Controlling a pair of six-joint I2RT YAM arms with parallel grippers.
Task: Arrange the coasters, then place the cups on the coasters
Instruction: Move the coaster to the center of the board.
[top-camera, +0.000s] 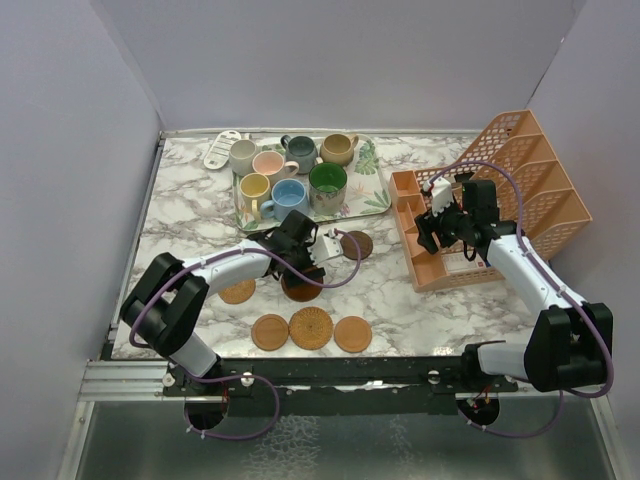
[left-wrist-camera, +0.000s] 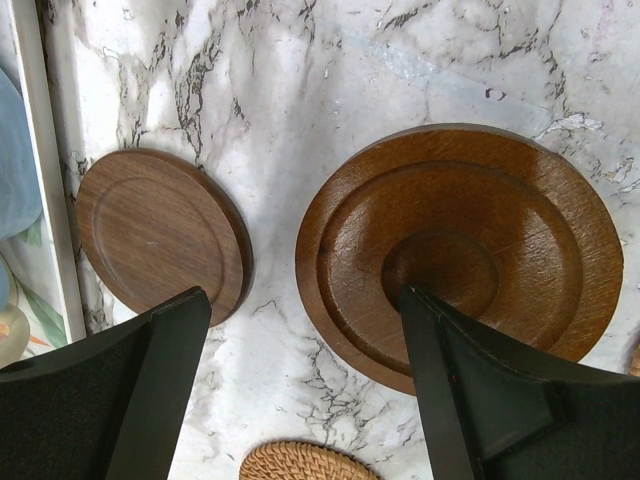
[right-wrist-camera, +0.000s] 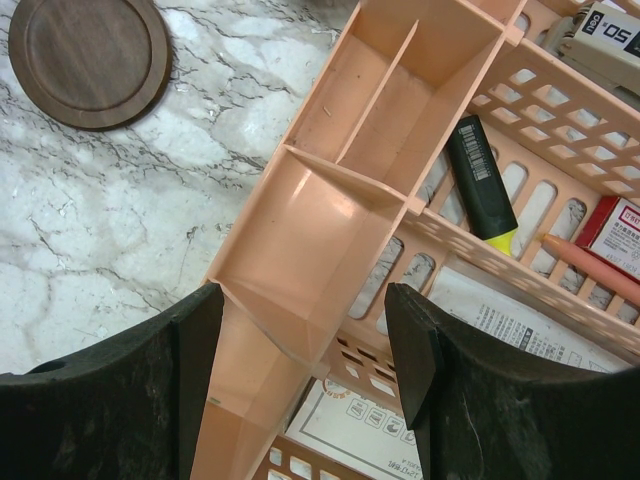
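The left end effector (left-wrist-camera: 300, 300), wide open and empty, hangs above the dark coaster (left-wrist-camera: 460, 250), which lies off to one side, not centred between the jaws.

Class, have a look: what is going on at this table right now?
The left fingers hover open above a dark wooden coaster, holding nothing. The right fingers hang open over the orange rack, also empty. Three coasters lie in a row at the near edge. The cups all stand on the tray, none on a coaster yet.
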